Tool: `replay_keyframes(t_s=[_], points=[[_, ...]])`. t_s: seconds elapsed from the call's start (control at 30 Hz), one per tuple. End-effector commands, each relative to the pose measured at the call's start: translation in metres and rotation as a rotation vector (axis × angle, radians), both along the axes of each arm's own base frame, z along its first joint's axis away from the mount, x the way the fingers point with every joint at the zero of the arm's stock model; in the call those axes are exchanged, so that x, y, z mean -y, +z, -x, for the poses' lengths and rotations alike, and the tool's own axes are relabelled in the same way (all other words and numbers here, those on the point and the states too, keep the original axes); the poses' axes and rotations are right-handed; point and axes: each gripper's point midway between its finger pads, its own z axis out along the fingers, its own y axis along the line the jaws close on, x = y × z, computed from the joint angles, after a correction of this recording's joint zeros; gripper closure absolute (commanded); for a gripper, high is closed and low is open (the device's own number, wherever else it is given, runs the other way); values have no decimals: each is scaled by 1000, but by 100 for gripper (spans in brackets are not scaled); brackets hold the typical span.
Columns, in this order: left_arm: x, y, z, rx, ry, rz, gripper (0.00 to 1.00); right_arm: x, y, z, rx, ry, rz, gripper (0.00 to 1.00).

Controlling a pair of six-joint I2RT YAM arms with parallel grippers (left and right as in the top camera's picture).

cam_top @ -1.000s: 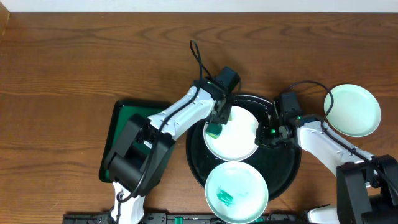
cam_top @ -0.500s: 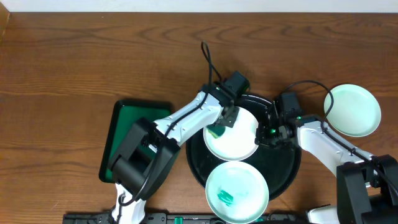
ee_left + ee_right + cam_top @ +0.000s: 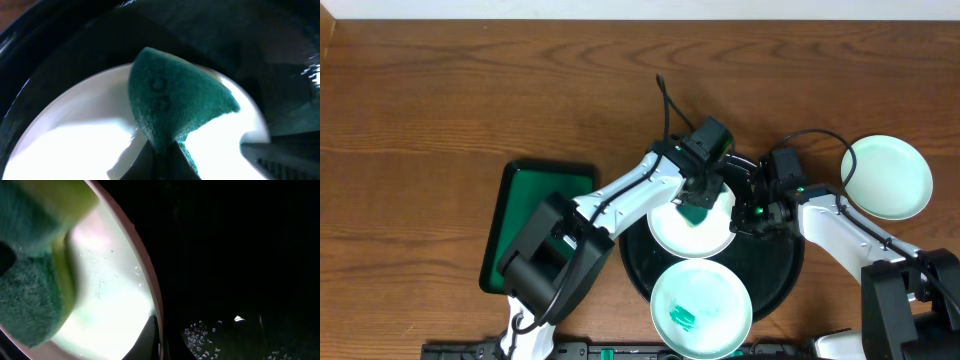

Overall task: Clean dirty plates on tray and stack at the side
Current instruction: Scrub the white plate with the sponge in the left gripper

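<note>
One clean plate (image 3: pixel 887 177) lies on the bench (image 3: pixel 470 90), right. Left pincer (image 3: pixel 697 203), clenched on the sponge (image 3: pixel 175 100), wipes the far plate (image 3: pixel 700 238); right pincer (image 3: pixel 752 213) pinches its rim. The near plate (image 3: pixel 700 310) is smeared, nothing stacked.

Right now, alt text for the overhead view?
The left claw presses a green sponge onto a white plate on the black tray; right claw holds its rim. A smeared plate shares the tray; a clean plate sits aside.

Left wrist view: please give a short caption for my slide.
Left gripper presses a green sponge onto a white plate in the black tray.
</note>
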Motion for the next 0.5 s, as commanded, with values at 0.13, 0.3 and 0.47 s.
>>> replay_keyframes(t_s=[0.13,0.3,0.47], points=[[-56,4,-4,-65,182,-155,93,13,-12,4,-9,1,73,99],[-66,2,9,-132,159,-177,93,13,-12,4,-9,1,73,99],[-34,13,24,-211,48,-8,93,13,-12,4,-8,1,73,99]])
